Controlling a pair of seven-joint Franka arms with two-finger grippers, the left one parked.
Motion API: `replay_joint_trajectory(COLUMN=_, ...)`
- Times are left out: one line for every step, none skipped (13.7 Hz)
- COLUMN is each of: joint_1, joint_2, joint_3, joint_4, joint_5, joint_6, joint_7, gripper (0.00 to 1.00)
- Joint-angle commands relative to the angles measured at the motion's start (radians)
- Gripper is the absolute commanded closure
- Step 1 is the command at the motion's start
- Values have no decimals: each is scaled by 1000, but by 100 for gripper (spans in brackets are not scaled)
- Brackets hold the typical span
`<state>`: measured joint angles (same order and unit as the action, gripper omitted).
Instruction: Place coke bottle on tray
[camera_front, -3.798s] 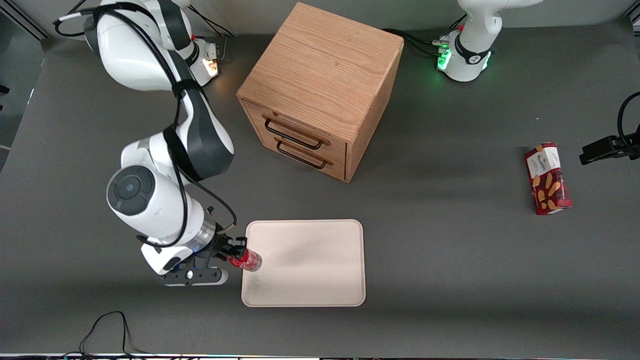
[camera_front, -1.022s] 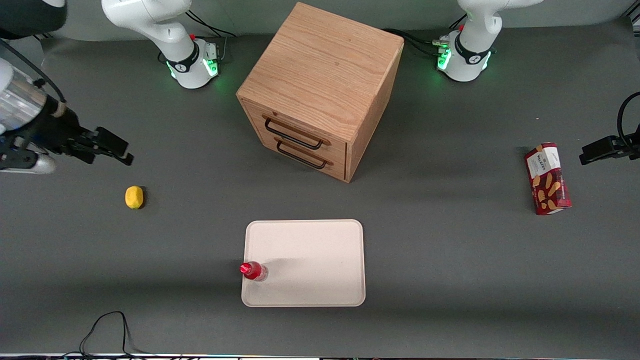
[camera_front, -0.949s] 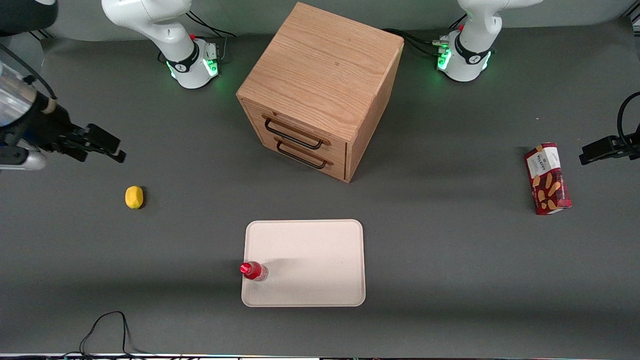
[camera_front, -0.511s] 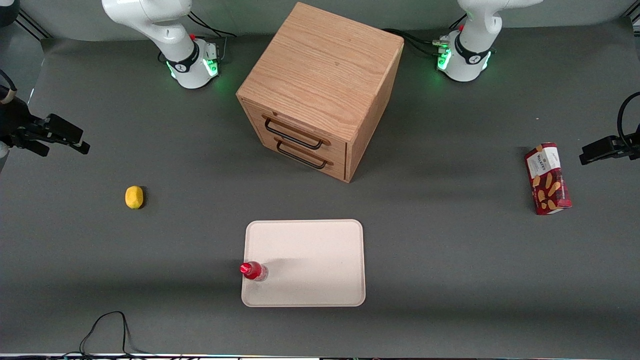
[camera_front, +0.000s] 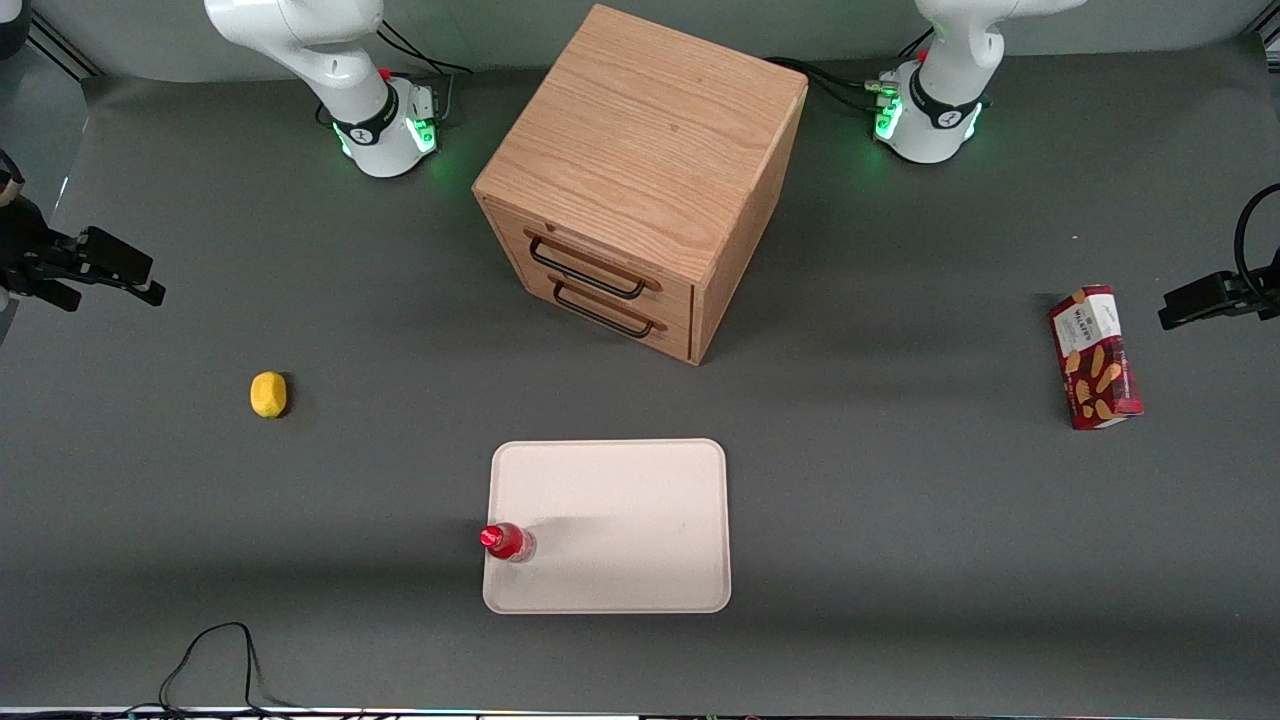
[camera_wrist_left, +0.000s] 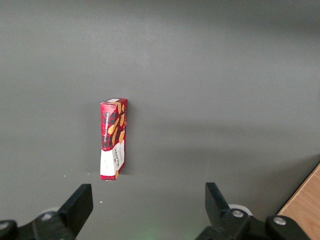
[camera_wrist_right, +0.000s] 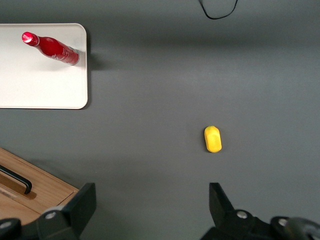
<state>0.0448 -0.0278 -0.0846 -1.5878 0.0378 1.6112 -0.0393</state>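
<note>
One small coke bottle (camera_front: 506, 541) is what we look at first: red body, red cap, a pale trace of lettering down its side and a clear base. We see it standing upright on the tray (camera_front: 620, 500), at the tray's edge toward the working arm's end of the table and close to the corner nearer the front camera. In the right wrist view the coke bottle (camera_wrist_right: 50, 47) rises clear of the cream surface, and the tray (camera_wrist_right: 45, 85) shows its low rim and rounded corners. Nothing touches the bottle.

We take the tray as our landmark. The gripper (camera_front: 115, 275) hangs well apart from it, far toward the working arm's end of the table and farther from the front camera than the tray, above the grey table (camera_front: 900, 520). Its two fingers (camera_wrist_right: 82, 207) are spread wide with nothing between them. The arm's dark wrist reaches in from the table's edge, the fingers pointing down toward the table.

Between the gripper and the tray we see a yellow lemon (camera_front: 268, 394) lying on the table, apart from both. A red snack box (camera_front: 1095, 357) lies well away from the tray, toward the parked arm's end.
</note>
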Motion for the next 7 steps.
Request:
replay_joint_trajectory(joint_1=-6, joint_2=-21, joint_3=2, joint_4=-21, joint_5=-27, joint_6=1, joint_7=-25, gripper=0)
replay_joint_trajectory(joint_1=-2, joint_2=-21, joint_3=-10, joint_4=-20, joint_5=-27, joint_6=0, joint_7=-27, gripper=0)
replay_joint_trajectory(joint_1=6, joint_2=-21, joint_3=-18, joint_4=-20, joint_5=-27, joint_6=0, joint_7=-45, gripper=0)
replay_joint_trajectory(joint_1=10, joint_2=-21, joint_3=-29, joint_4=-18, joint_5=-27, joint_6=0, joint_7=-53, gripper=0)
replay_joint_trajectory(joint_1=12, joint_2=-21, joint_3=-32, joint_4=-18, joint_5=-27, joint_6=0, joint_7=-51, gripper=0)
replay_joint_trajectory(joint_1=12, joint_2=-21, joint_3=-32, joint_4=-18, joint_5=-27, joint_6=0, joint_7=-48, gripper=0)
replay_joint_trajectory(joint_1=12, joint_2=-21, joint_3=-30, joint_4=-18, joint_5=-27, joint_6=-2, joint_7=-42, gripper=0)
